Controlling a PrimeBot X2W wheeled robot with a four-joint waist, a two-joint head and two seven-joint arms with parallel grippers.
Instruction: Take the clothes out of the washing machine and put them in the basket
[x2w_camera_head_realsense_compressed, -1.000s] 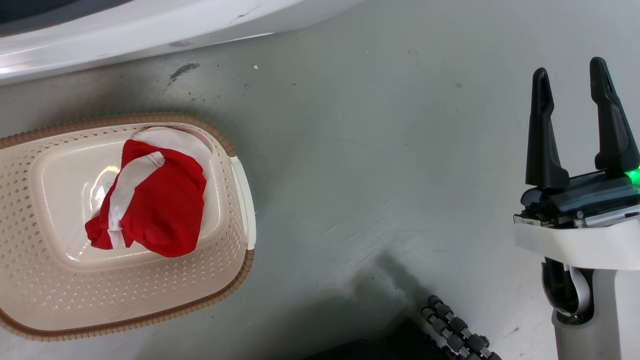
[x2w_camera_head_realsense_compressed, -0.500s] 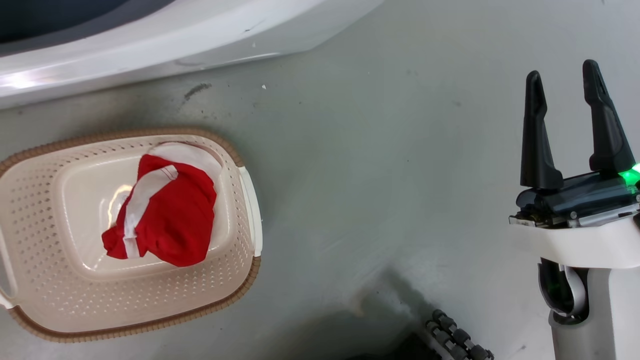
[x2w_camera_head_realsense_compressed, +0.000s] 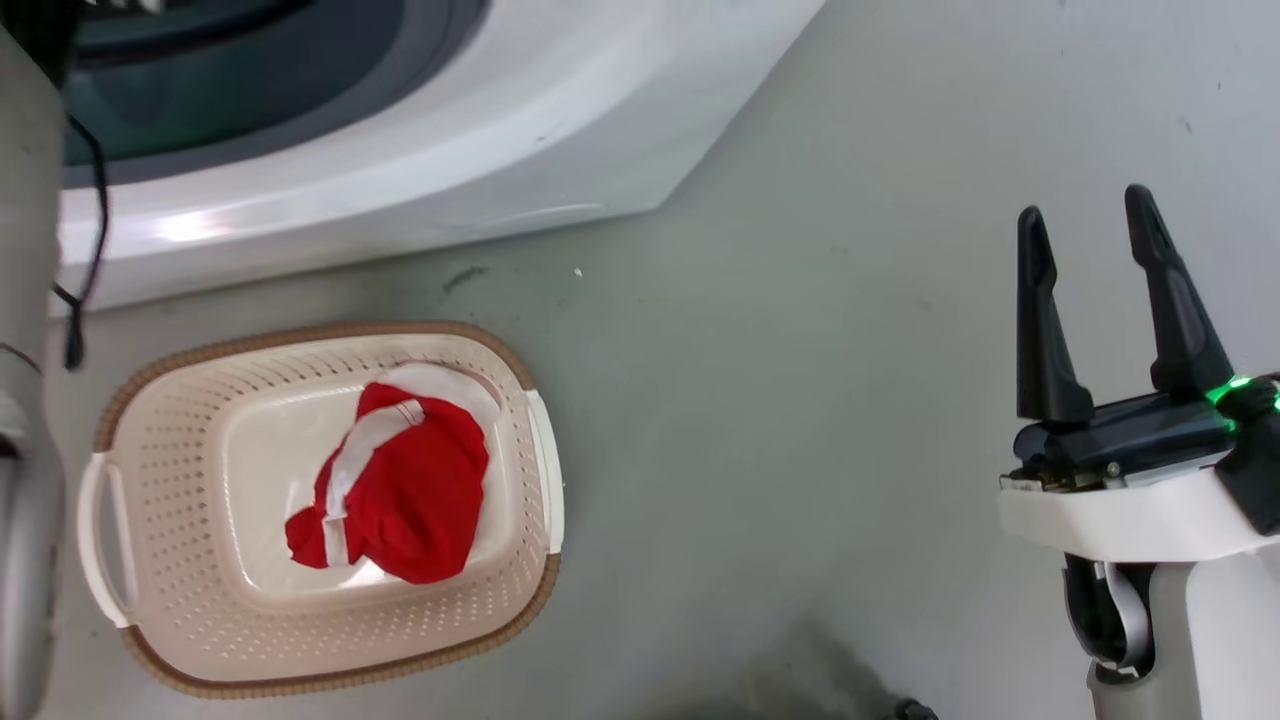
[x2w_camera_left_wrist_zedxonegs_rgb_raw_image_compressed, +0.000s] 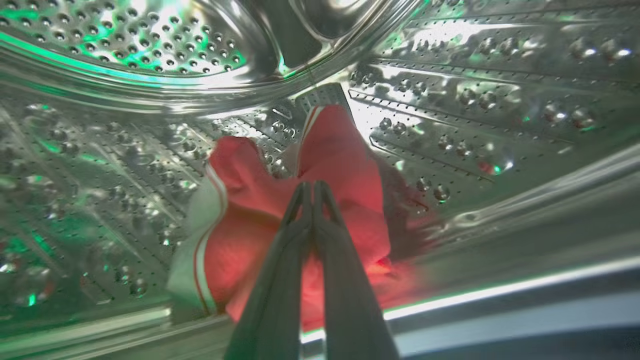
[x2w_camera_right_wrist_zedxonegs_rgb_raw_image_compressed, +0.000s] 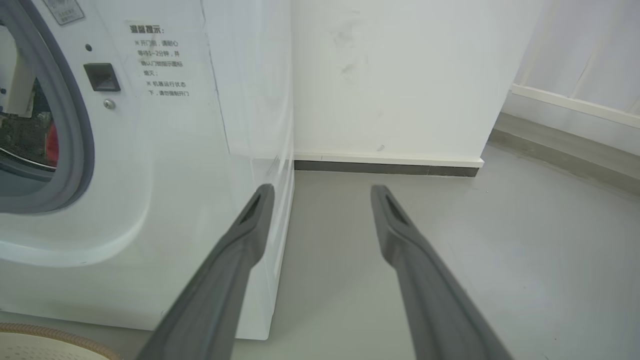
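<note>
**Left gripper (x2w_camera_left_wrist_zedxonegs_rgb_raw_image_compressed: 312, 187) pinching a red garment (x2w_camera_left_wrist_zedxonegs_rgb_raw_image_compressed: 345, 150) deep in the washing machine's (x2w_camera_head_realsense_compressed: 500, 150) steel drum (x2w_camera_left_wrist_zedxonegs_rgb_raw_image_compressed: 500, 100).**

Its jaws are pressing together on a fold of the cloth. I'd be drawing back slowly and lifting clear of the grey porthole lip (x2w_camera_right_wrist_zedxonegs_rgb_raw_image_compressed: 82, 150), so nothing is snagging or slipping, then swinging over to the basket (x2w_camera_head_realsense_compressed: 330, 335) standing on the floor (x2w_camera_head_realsense_compressed: 800, 400) just before the machine. I'm counting two red garments, this one and another (x2w_camera_head_realsense_compressed: 420, 490) lying in the basket, plus one basket and one machine. The right gripper (x2w_camera_head_realsense_compressed: 1085, 205) is hanging over bare floor, jaws wide, holding nothing.

In basket (x2w_camera_head_realsense_compressed: 200, 640), clothes (x2w_camera_head_realsense_compressed: 410, 500); washing machine (x2w_camera_head_realsense_compressed: 450, 150) behind
</note>
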